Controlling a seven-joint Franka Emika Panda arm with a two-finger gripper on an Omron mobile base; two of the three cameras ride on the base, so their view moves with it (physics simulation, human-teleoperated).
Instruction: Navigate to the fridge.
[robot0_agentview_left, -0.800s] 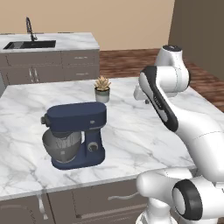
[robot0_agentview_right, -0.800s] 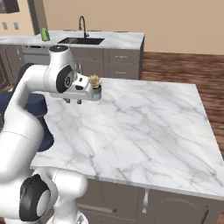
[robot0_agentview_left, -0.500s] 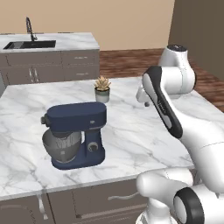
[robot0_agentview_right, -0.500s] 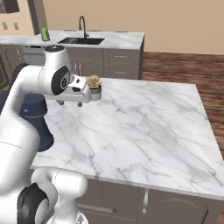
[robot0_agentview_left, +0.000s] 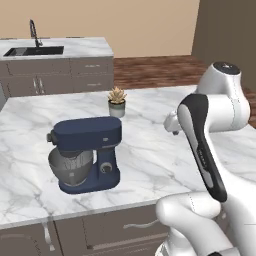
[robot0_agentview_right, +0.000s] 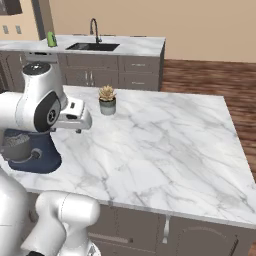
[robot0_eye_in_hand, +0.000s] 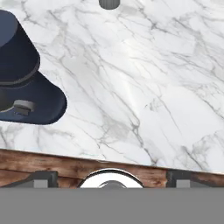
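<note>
The fridge is out of view. My gripper (robot0_eye_in_hand: 111, 178) is open and holds nothing; its dark fingertips (robot0_eye_in_hand: 42, 177) stand wide apart over the island's near edge. The white hand (robot0_agentview_right: 75, 114) hangs above the marble island counter (robot0_agentview_right: 165, 145), just right of the dark blue stand mixer (robot0_agentview_left: 86, 154). From the left base view the hand (robot0_agentview_left: 171, 123) peeks out behind my forearm.
A small potted succulent (robot0_agentview_left: 117, 101) stands at the island's middle back. Behind it runs a grey cabinet run with a sink and black faucet (robot0_agentview_right: 93, 33) and a green bottle (robot0_agentview_right: 51, 39). Wood floor (robot0_agentview_right: 210, 75) lies open to the right of the island.
My arm has drawn back toward the base and sunk a little. The island, mixer and plant keep nearly the same places in both base views.
</note>
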